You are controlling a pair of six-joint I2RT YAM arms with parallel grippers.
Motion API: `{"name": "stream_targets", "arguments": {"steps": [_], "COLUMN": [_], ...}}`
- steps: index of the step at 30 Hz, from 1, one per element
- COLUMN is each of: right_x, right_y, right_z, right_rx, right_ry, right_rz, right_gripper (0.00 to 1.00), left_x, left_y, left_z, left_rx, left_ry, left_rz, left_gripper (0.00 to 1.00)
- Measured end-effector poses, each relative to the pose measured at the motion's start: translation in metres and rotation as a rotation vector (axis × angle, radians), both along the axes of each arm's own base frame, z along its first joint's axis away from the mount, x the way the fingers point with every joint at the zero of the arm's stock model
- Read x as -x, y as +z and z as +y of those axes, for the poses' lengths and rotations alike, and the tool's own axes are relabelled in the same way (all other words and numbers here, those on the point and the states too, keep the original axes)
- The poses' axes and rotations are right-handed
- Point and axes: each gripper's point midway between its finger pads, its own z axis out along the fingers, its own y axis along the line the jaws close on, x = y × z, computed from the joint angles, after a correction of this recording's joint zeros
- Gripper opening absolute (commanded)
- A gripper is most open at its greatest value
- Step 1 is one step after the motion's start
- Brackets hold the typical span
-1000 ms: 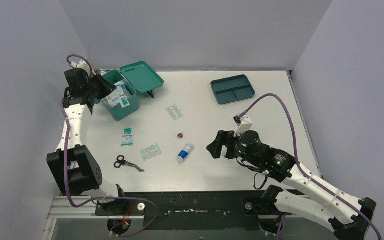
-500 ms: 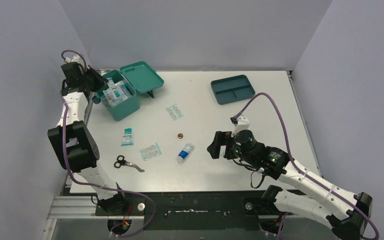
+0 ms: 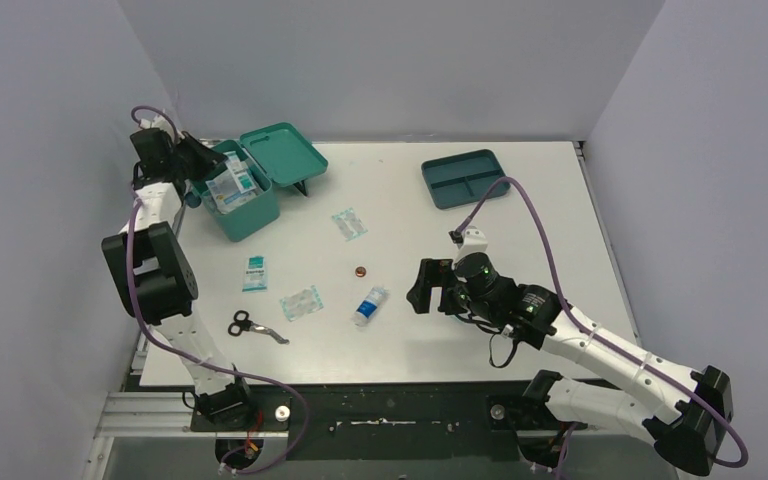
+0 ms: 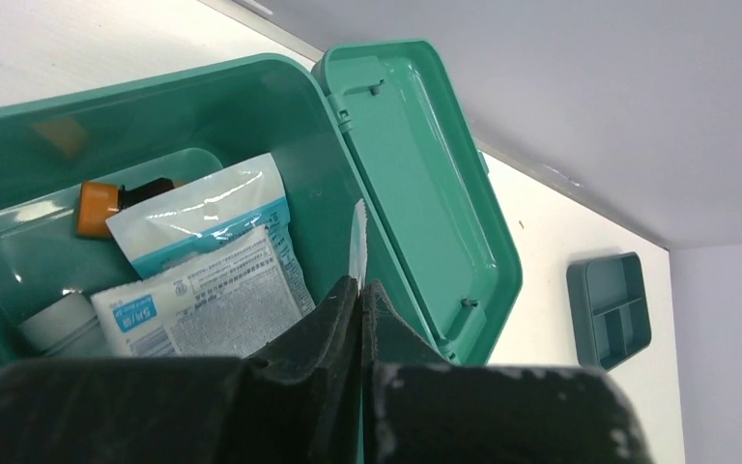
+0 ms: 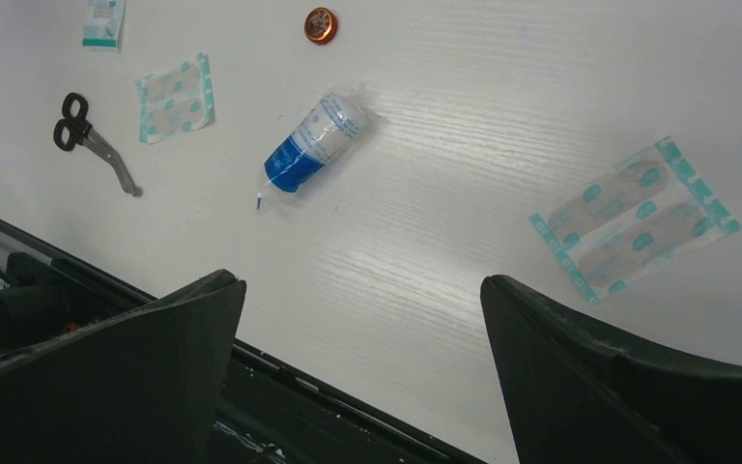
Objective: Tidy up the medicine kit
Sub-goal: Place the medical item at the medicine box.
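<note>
- The kit (image 3: pixel 252 215) stands at the far left of the worktop (image 3: pixel 520 250), with its lid (image 3: pixel 282 153) thrown back and packets (image 4: pixel 203 290) lying inside.
- Expect stiff moulded plastic, light even when part filled. The walls look smooth and probably slippery, so a low nudge should slide it rather than tip it.
- Take hold across a thin part: the rim of a side wall, or the lid's free edge when you close it. The body looks too broad to span.
- Treat the hinge as the weak point. Swing the lid over; don't pull on it.
- Your left end effector (image 4: pixel 359 290) is pressed together at the kit's mouth. A thin white sliver shows at its tips, but you cannot tell whether it is pinched.
- Your right end effector (image 5: pixel 359 290) is spread wide and holds nothing. It hangs above the worktop near the tube (image 5: pixel 314 140) and a plaster (image 5: pixel 635 217).
- The tube looks soft and may roll, so grip it across the middle. The plaster is flat and flimsy and probably hard to lift.
</note>
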Motion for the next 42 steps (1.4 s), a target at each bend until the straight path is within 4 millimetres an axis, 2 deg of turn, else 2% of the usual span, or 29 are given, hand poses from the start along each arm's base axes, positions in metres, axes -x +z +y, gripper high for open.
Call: {"name": "stream_targets", "arguments": {"steps": [5,8,13,19,24,28,32,35,37,42], "right_x": [0.000,0.000,-0.001,-0.001,-0.002,-0.002,-0.002,-0.002,-0.001,-0.001], "right_y": [0.002,0.002,0.002,0.002,0.002,0.002,0.001,0.000,-0.001,0.001], "right_z": [0.003,0.003,0.003,0.003,0.002,0.001,0.000,-0.002,-0.003,-0.005], "right_rx": [-0.015,-0.015,-0.016,-0.017,-0.018,-0.016,-0.010,-0.001,0.004,0.002], "right_ry": [0.002,0.001,-0.001,-0.005,-0.017,-0.020,-0.023,-0.027,-0.028,-0.032], "right_rz": [-0.001,-0.001,0.000,0.001,0.000,-0.001,0.000,0.003,0.005,0.001], "right_gripper": [1.00,1.00,1.00,1.00,1.00,1.00,1.00,1.00,1.00,1.00], "left_x": [-0.017,-0.020,-0.021,-0.028,-0.029,-0.027,-0.024,-0.024,-0.025,-0.031], "left_y": [-0.013,-0.024,-0.020,-0.010,-0.025,-0.038,-0.047,-0.049,-0.046,-0.024], "left_z": [0.001,0.002,0.004,0.007,0.009,0.010,0.010,0.013,0.016,0.024], "left_rx": [0.016,0.020,0.005,-0.021,-0.043,-0.050,-0.055,-0.070,-0.085,-0.141], "left_ry": [-0.031,-0.035,-0.042,-0.050,-0.057,-0.061,-0.063,-0.055,-0.045,-0.016], "left_rz": [0.011,0.048,0.059,0.039,0.091,0.144,0.180,0.203,0.218,0.199], "left_gripper": [0.05,0.05,0.00,0.01,0.02,0.09,0.27,0.31,0.34,0.38]}}
